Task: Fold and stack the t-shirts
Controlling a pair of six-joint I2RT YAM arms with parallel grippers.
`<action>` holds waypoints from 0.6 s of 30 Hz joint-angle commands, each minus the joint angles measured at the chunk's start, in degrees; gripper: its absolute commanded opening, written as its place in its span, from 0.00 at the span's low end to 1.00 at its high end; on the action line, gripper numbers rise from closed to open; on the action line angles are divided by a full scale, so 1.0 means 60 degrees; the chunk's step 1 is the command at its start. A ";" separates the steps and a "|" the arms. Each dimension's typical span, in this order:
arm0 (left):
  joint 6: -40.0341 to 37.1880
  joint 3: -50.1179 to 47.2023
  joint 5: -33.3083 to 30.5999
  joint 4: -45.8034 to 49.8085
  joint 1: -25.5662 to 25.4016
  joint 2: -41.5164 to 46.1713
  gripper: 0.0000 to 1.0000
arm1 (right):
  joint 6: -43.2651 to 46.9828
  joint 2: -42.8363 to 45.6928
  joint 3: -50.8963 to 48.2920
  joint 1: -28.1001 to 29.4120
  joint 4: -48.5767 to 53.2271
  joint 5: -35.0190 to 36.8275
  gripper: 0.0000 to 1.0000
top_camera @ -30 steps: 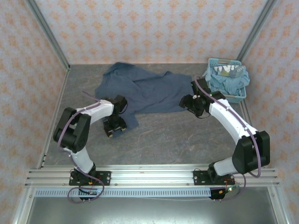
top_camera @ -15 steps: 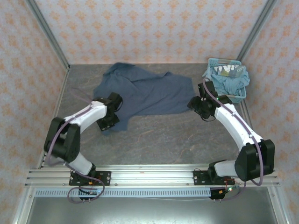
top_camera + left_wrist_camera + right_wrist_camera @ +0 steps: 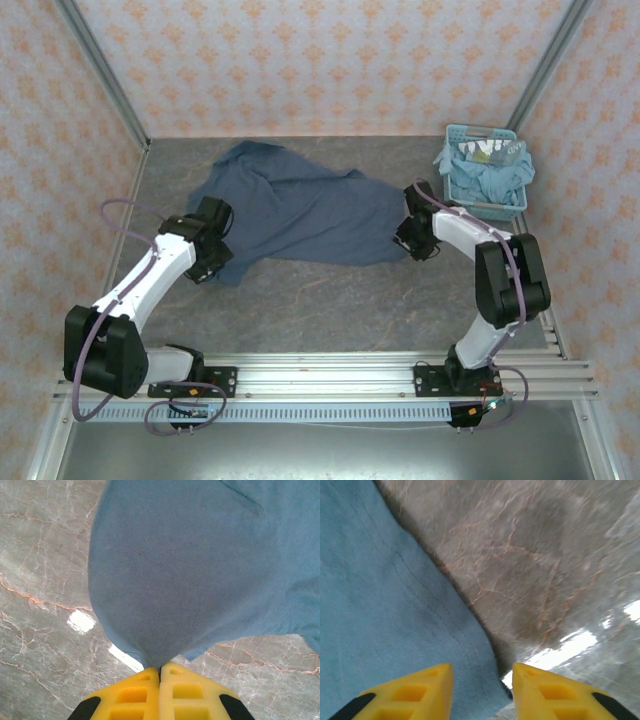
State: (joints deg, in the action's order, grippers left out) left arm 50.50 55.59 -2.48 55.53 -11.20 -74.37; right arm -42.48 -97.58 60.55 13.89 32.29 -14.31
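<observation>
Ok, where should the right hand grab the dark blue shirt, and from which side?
Grip the stitched hem of the shirt directly under the right hand, near its corner. Come down from the bare table side: the open fingers straddle that edge, one over cloth, one over table, and the fabric lies flat there. The left hand is shut on the shirt's other end.
</observation>
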 commanded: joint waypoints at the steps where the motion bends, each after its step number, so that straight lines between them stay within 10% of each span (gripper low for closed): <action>1: -0.0106 -0.0081 0.0030 0.0208 0.0043 0.0039 0.00 | -0.0245 -0.0159 -0.0090 0.0161 -0.0270 0.0090 0.33; 18: -0.0402 0.0478 -0.0310 0.0419 0.0040 -0.0177 0.00 | 0.1790 0.0156 0.0801 0.0335 0.1389 0.1603 0.00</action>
State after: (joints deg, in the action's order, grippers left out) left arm 49.39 56.42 -2.02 55.81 -11.20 -75.22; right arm -33.98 -101.51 64.73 15.22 35.57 -8.51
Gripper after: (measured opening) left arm 0.043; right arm 0.042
